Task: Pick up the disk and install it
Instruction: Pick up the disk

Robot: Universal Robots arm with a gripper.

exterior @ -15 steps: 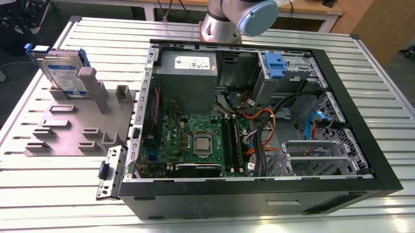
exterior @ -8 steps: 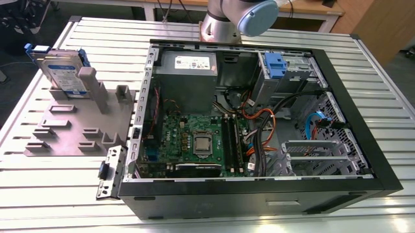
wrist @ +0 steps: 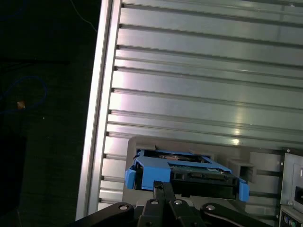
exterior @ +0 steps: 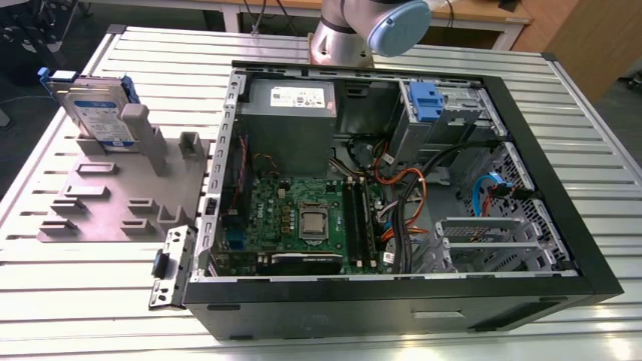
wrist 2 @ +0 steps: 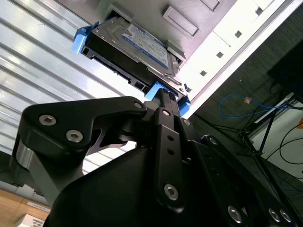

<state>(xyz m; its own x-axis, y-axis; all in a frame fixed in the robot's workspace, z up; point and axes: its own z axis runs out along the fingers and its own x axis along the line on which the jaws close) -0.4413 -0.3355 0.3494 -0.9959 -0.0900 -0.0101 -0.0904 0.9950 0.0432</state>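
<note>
**Disk waiting in its holder, hand closed and empty**

We see the disk (exterior: 101, 113) standing on edge in a grey holder (exterior: 110, 203) on the ribbed metal worktop (exterior: 101, 301), at the exterior view's left. Its white-and-blue label faces the camera and the blue rails (exterior: 59, 75) run along its sides. It stands free, with nothing touching it.

Just beside the holder, towards the exterior view's right, the open computer case (exterior: 561, 226) lies on its side on the worktop. Inside it we pick out the green motherboard (exterior: 301, 210), the grey box (exterior: 291, 105) with its small white label, and a bare blue bracket (exterior: 426, 101) in the far corner. The arm (exterior: 371, 30) comes up behind the case, at the far edge of the worktop.

In the first wrist view we look past the hand (wrist: 162, 185) at the disk (wrist: 189, 172), seated in the holder with the worktop's slats (wrist: 203, 85) around it. The two black fingers are pressed together at the tips and pinch nothing. They line up in front of the blue rail (wrist: 142, 170), though we cannot tell how far off it they are.

The second wrist view looks along the hand (wrist 2: 163, 94) from the other side. The disk (wrist 2: 137, 47) shows its labelled face and dark underside beyond the fingertip, with a blue rail end (wrist 2: 80, 40) sticking out at the far corner.
</note>
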